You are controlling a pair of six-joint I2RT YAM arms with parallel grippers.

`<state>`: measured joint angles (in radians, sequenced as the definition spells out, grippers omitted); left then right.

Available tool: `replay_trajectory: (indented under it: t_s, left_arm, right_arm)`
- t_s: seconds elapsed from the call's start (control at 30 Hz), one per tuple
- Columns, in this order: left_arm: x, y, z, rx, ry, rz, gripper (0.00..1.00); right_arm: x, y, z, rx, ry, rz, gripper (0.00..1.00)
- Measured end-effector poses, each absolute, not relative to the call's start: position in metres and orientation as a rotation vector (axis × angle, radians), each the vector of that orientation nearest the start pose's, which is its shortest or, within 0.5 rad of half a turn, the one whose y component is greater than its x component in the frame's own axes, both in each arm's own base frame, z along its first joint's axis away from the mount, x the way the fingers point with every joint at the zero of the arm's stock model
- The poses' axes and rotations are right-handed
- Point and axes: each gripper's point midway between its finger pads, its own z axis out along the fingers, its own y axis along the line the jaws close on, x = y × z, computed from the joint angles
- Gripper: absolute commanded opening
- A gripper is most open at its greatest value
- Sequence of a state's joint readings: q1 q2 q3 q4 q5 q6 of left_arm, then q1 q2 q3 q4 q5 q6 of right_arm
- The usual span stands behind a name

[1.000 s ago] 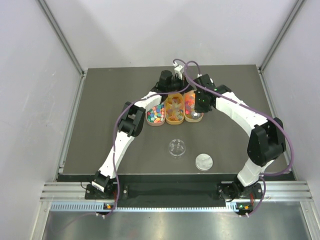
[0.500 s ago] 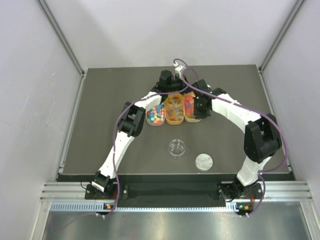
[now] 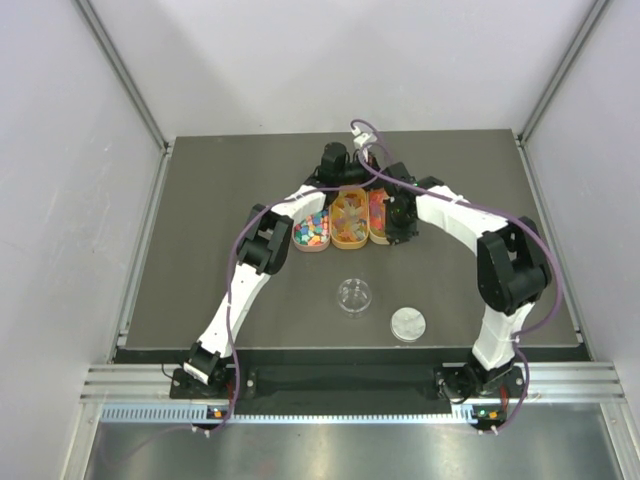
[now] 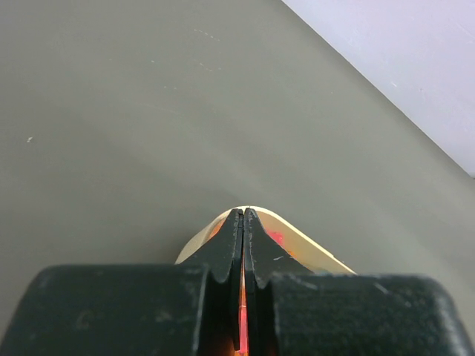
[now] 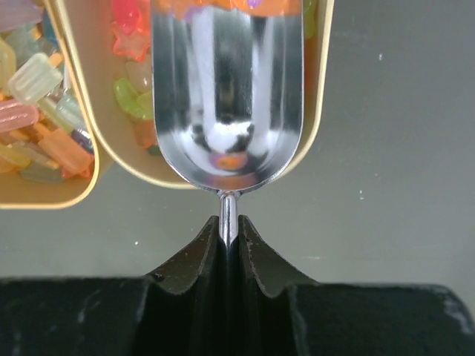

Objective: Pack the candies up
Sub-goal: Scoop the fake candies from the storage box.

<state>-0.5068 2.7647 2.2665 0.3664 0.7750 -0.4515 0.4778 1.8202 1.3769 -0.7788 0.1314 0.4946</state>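
Dark tabletop (image 3: 200,250); both arms (image 3: 235,290) arch forward, left gripper (image 4: 243,213) pinching a tray (image 4: 306,249), right gripper (image 5: 228,220) clamping the scoop (image 5: 228,89) over candies (image 5: 130,26).

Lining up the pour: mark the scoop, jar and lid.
scoop (image 5: 226,89), right wrist view, middle of its metal bowl.
jar (image 3: 354,294), top view, centre of its clear base.
lid (image 3: 407,321), top view, centre of the disc.

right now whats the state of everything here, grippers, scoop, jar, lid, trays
left gripper: shut on a tray rim
right gripper: shut on the scoop handle
scoop: bowl over the right tray, near end empty
jar: open, upright, looks empty
lid: off, flat on the table
trays: three, uncovered, holding candies
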Motion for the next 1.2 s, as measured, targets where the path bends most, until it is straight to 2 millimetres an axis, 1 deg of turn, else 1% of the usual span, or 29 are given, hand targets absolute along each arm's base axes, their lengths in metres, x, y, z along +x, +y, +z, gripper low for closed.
replay_trajectory:
  t_s: [0.13,0.27,0.63,0.67,0.7,0.77,0.8,0.83,0.93,1.07,1.2]
  left_arm:
    - [0.533,-0.456,0.085,0.685,1.733,-1.362,0.00]
    - [0.530,-0.456,0.083,0.682,1.732,-1.381,0.00]
    - [0.525,-0.453,0.084,0.686,1.727,-1.389,0.00]
    - [0.525,-0.453,0.084,0.687,1.727,-1.391,0.07]
    - [0.525,-0.452,0.084,0.686,1.727,-1.392,0.20]
    - [0.523,-0.452,0.085,0.685,1.732,-1.398,0.26]
    - [0.523,-0.452,0.087,0.682,1.733,-1.403,0.31]
    - [0.522,-0.452,0.088,0.680,1.737,-1.407,0.39]
    - [0.519,-0.452,0.087,0.671,1.758,-1.416,0.47]
    - [0.514,-0.451,0.086,0.659,1.785,-1.421,0.49]
    - [0.522,-0.445,0.092,0.638,1.795,-1.366,0.52]
  right_arm:
    - [0.353,0.175,0.062,0.056,2.785,0.065,0.00]
    - [0.362,0.174,0.062,0.050,2.787,0.076,0.00]
    - [0.370,0.174,0.061,-0.011,2.780,0.116,0.00]
    - [0.371,0.174,0.060,-0.021,2.774,0.125,0.00]
    - [0.371,0.174,0.059,-0.029,2.766,0.136,0.00]
    - [0.370,0.173,0.056,-0.048,2.743,0.157,0.00]
    - [0.369,0.172,0.055,-0.060,2.731,0.162,0.00]
    - [0.368,0.172,0.053,-0.067,2.721,0.167,0.00]
    - [0.369,0.171,0.052,-0.081,2.692,0.177,0.00]
    - [0.371,0.171,0.052,-0.101,2.651,0.184,0.00]
    - [0.374,0.170,0.054,-0.120,2.612,0.185,0.00]
